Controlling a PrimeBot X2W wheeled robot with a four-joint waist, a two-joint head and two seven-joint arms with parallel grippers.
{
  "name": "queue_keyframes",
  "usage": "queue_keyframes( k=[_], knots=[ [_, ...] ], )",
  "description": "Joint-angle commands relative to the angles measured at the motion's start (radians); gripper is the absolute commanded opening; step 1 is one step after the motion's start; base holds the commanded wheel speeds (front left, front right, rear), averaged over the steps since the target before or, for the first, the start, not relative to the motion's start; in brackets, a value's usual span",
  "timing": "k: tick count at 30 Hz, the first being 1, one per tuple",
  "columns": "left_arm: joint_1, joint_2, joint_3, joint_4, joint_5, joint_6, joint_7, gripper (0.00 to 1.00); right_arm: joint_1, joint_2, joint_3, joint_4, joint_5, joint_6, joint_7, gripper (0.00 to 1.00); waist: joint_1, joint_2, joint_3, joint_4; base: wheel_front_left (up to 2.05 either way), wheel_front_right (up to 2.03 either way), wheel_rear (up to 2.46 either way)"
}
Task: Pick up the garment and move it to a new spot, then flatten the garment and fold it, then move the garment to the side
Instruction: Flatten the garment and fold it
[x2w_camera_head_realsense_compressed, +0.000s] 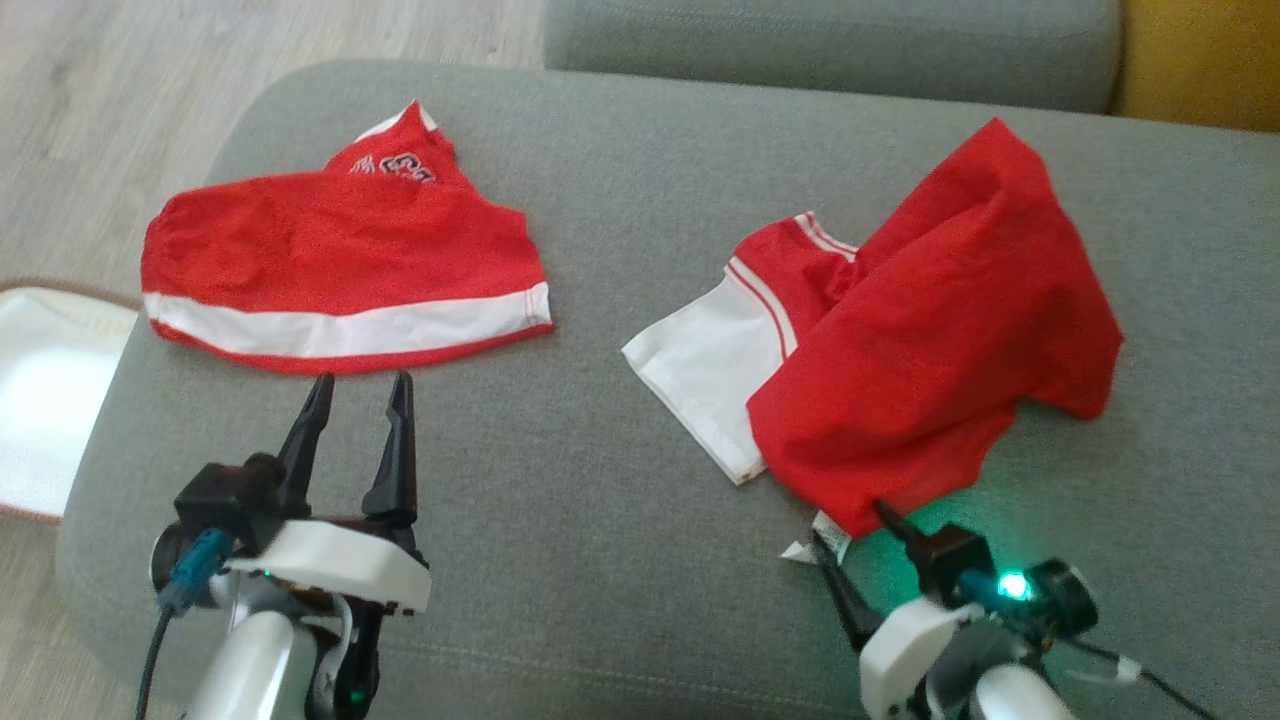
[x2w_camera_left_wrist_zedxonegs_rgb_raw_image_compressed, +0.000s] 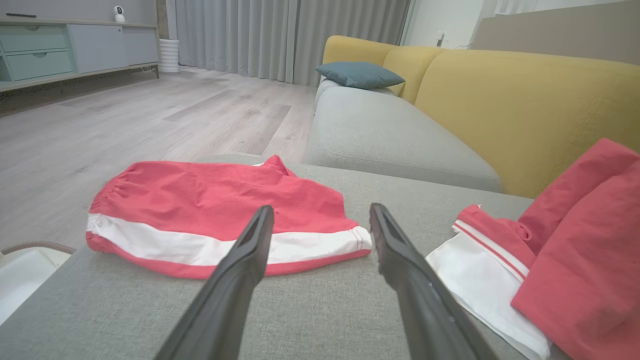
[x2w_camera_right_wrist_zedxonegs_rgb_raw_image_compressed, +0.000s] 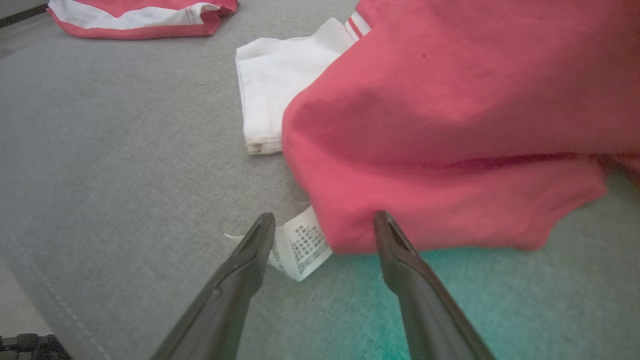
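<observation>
Head view — shorts (x2w_camera_head_realsense_compressed: 340, 270) left; garment (x2w_camera_head_realsense_compressed: 940, 330) right; apart.

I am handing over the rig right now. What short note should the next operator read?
Left gripper: open, empty, just short of the hem of the red shorts.
Right gripper: open, empty, tips at the near edge of the crumpled red-and-white shirt, by its care label.
Both garments lie on the grey cushion.
Done: nothing grasped yet.
Left: pick up, move, flatten, fold, set aside.
</observation>
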Motion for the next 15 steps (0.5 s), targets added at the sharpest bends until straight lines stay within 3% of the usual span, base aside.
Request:
queue_keyframes(
  k=[1, 13, 14, 15],
  knots=[
    [-0.059, -0.002, 0.048, -0.025, 0.011, -0.01, -0.012, 1.0, -0.061, -0.005, 0.008, -0.02, -0.019, -0.001, -0.009, 1.0, 0.0, 0.0, 0.023, 0.017, 0.0, 0.0, 0.0],
    [-0.099, -0.054, 0.155, -0.062, 0.046, -0.066, -0.012, 1.0, -0.125, -0.005, -0.021, 0.039, -0.121, -0.001, 0.03, 1.0, 0.0, 0.0, 0.091, 0.04, 0.0, 0.0, 0.0],
    [-0.101, -0.058, 0.163, -0.061, 0.05, -0.07, -0.012, 1.0, -0.129, -0.005, -0.019, 0.048, -0.117, -0.001, 0.037, 0.47, 0.0, 0.0, 0.09, 0.038, 0.0, 0.0, 0.0],
    [-0.103, -0.061, 0.171, -0.06, 0.055, -0.074, -0.012, 1.0, -0.134, -0.005, -0.017, 0.054, -0.113, -0.001, 0.04, 0.0, 0.0, 0.0, 0.088, 0.036, 0.0, 0.0, 0.0]
  ],
)
